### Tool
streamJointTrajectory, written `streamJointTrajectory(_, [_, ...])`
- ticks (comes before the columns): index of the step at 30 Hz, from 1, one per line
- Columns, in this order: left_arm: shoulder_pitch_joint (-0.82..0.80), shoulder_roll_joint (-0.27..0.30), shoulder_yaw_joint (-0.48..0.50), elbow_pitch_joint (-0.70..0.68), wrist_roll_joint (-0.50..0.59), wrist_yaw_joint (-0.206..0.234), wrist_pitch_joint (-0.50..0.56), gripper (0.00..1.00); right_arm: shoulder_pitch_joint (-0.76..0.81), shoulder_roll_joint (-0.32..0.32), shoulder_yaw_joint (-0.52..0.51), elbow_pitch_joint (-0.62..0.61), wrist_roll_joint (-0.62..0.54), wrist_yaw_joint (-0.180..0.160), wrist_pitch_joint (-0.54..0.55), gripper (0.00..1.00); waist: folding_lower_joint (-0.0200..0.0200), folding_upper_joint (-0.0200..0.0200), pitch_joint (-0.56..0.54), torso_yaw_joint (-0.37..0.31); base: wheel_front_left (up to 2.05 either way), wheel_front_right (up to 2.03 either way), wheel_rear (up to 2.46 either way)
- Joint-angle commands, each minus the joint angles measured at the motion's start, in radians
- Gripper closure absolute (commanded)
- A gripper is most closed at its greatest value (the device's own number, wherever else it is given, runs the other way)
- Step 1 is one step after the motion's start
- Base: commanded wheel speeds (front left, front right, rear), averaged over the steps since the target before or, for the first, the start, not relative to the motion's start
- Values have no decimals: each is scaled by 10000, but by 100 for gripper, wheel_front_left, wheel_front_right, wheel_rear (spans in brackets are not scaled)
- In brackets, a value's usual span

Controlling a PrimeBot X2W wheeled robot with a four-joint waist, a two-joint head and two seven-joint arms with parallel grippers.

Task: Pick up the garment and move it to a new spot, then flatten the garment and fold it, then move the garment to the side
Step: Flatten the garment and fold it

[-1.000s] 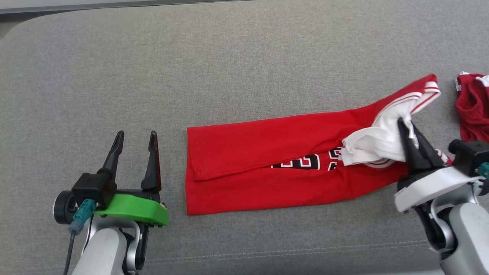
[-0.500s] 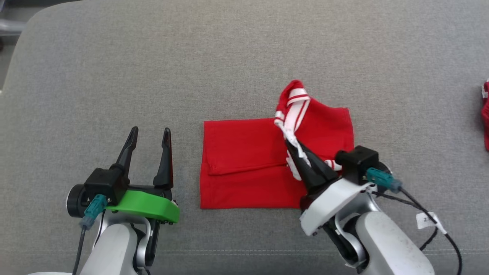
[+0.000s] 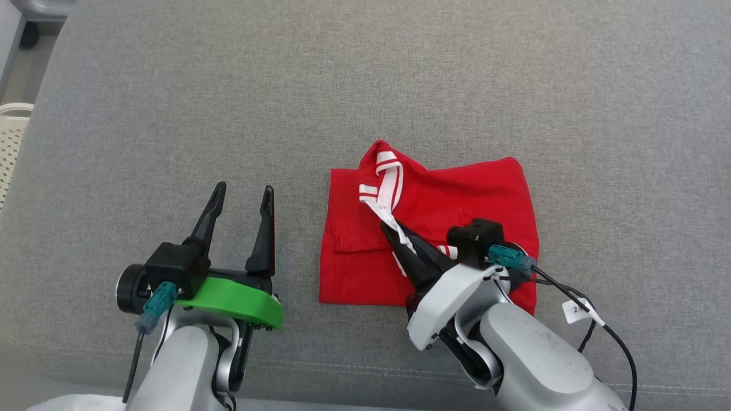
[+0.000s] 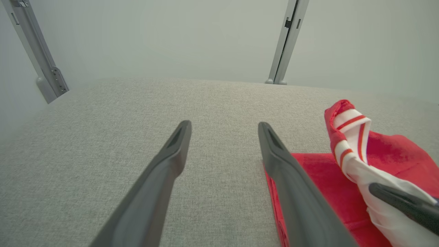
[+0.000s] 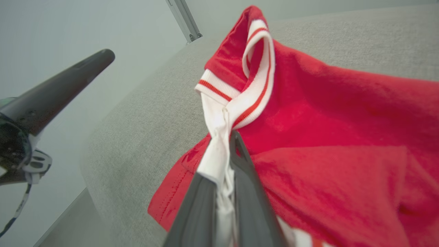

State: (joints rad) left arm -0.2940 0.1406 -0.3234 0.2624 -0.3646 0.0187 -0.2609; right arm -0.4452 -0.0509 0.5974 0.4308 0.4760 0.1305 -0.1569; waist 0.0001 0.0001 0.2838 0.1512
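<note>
Garment [image 3: 474, 194] lies folded over but unfinished, not yet moved aside; right gripper [image 3: 387, 227] fingers pinch it, left gripper [image 3: 244, 188] fingers spread empty.

Looks like a robotics test lab, not a home. Centred on a wide grey fabric-covered table [image 3: 365, 74] with a stitched seam along its near edge. Behind the table, bare pale wall [image 4: 171, 34] and two metal frame posts [image 4: 287, 41]. Off the table's left edge, a white perforated basket [image 3: 11, 148].

You have a soft, matt red cloth garment [image 3: 474, 194] with ribbed white trim [image 3: 391, 185], lying on coarse, grey woven upholstery [image 3: 228, 85].
</note>
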Motion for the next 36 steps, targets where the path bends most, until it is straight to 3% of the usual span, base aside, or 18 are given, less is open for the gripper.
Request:
streamJointTrajectory(1, [-158, -34, -6, 24, 76, -34, -33, 0, -233, 6, 171, 157, 123, 1, -126, 100, -1, -1, 51, 23, 0, 0, 0])
streamJointTrajectory(6, [-296, -104, -138, 141, 128, -139, -33, 0, -769, 2, 779, 784, 751, 1, -437, 100, -1, -1, 114, 64, 0, 0, 0])
streamJointTrajectory(8, [-329, -123, -175, 183, 138, -174, -31, 0, -908, 14, 1159, 861, 1235, 2, -519, 0, -1, -1, 134, 84, 0, 0, 0])
streamJointTrajectory(15, [-290, -120, -171, 247, 187, -159, -33, 0, -1208, -11, 2668, 281, 1976, 2, -836, 0, -1, -1, 71, 29, 0, 0, 0])
streamJointTrajectory(20, [-215, -20, -49, 115, 203, -92, -33, 0, -1301, -4, 2795, -608, 1131, 1, -1039, 0, -1, -1, -17, -107, 0, 0, 0])
streamJointTrajectory(28, [50, 216, 218, -124, 201, 106, -33, 0, -200, -14, 659, -2981, -145, 1, -1069, 0, -1, -1, -312, -373, 0, 0, 0])
streamJointTrajectory(36, [337, 388, 495, -418, 132, 259, -32, 0, 1046, -276, -2106, -3829, -1381, 1, -1073, 0, -1, -1, -558, -636, 0, 0, 0])
